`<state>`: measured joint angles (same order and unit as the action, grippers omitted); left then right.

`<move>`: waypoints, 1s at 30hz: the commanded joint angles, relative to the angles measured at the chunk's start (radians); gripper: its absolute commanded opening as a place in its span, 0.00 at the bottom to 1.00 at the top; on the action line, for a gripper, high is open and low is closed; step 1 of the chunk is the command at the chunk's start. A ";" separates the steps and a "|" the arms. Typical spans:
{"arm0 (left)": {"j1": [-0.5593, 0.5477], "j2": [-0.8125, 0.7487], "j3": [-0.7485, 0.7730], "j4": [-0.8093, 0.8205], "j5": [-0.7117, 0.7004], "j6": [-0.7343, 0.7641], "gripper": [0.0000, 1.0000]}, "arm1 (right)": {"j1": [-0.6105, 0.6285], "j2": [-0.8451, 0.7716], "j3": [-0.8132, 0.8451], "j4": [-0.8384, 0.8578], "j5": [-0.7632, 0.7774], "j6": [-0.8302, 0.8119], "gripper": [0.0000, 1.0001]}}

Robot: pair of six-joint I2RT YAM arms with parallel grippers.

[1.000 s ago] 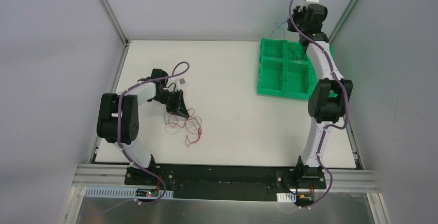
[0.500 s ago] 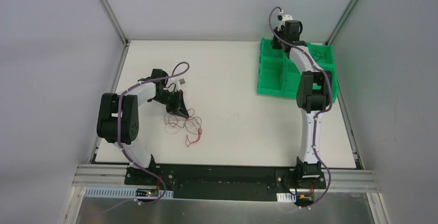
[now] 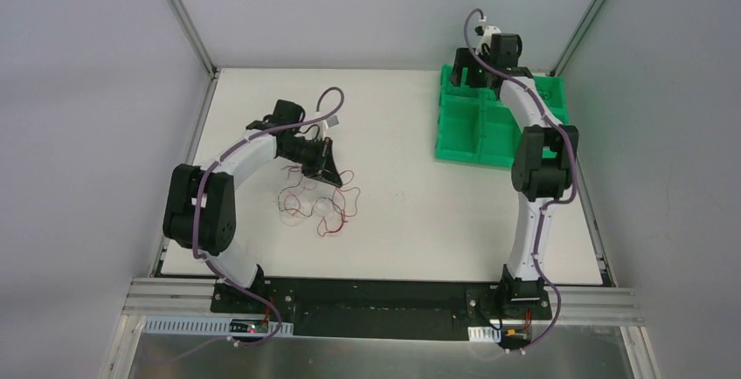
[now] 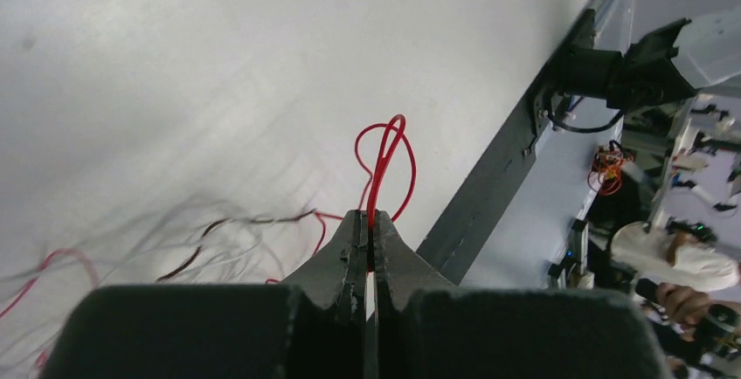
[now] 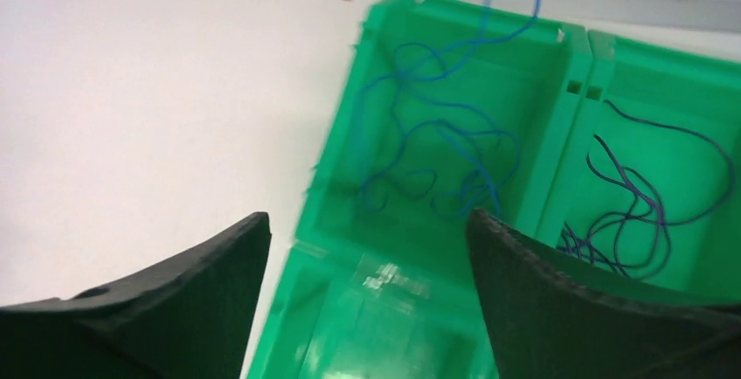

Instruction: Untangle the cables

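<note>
The cables [image 3: 316, 203] lie as a loose bunch of thin red, black and whitish wires on the white table, left of centre. My left gripper [image 3: 330, 173] sits at the bunch's far edge, shut on a red cable [image 4: 384, 154] that loops out beyond its fingertips [image 4: 370, 222]. Whitish and dark strands [image 4: 218, 229] trail off to its left. My right gripper [image 5: 367, 216] hangs open above the green bins [image 3: 460, 131], nothing between its fingers. Light blue cables [image 5: 437, 139] lie in the compartment below it, and darker blue ones [image 5: 642, 200] fill the compartment beside it.
The green bins [image 5: 559, 134] stand at the table's far right, split into several compartments. The nearer compartment [image 5: 393, 309] under the right gripper holds nothing. Grey walls with metal corner posts [image 3: 183, 17] enclose the table. A black rail [image 3: 376, 296] runs along the near edge.
My left gripper has moved away from the near edge and to the right, dragging the red cable and spreading the bunch. My right gripper shifted over the bins and opened.
</note>
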<state>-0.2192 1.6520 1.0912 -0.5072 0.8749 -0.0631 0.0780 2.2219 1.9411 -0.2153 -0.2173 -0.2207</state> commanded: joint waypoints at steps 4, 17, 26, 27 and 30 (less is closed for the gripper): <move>-0.082 -0.100 0.096 0.235 0.118 -0.185 0.00 | 0.017 -0.435 -0.161 -0.134 -0.386 0.061 0.92; -0.100 -0.095 0.148 0.528 0.171 -0.484 0.00 | 0.406 -0.732 -0.573 -0.130 -0.537 0.040 0.95; -0.101 -0.105 0.127 0.684 0.193 -0.665 0.00 | 0.528 -0.649 -0.569 -0.014 -0.422 0.016 0.70; -0.101 -0.108 0.128 0.687 0.192 -0.670 0.00 | 0.528 -0.655 -0.573 -0.015 -0.413 0.015 0.55; -0.099 -0.117 0.128 0.711 0.189 -0.694 0.00 | 0.518 -0.685 -0.587 -0.028 -0.380 -0.002 0.08</move>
<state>-0.3088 1.5776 1.2148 0.1127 1.0367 -0.6842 0.6029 1.5730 1.3422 -0.2852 -0.6460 -0.1932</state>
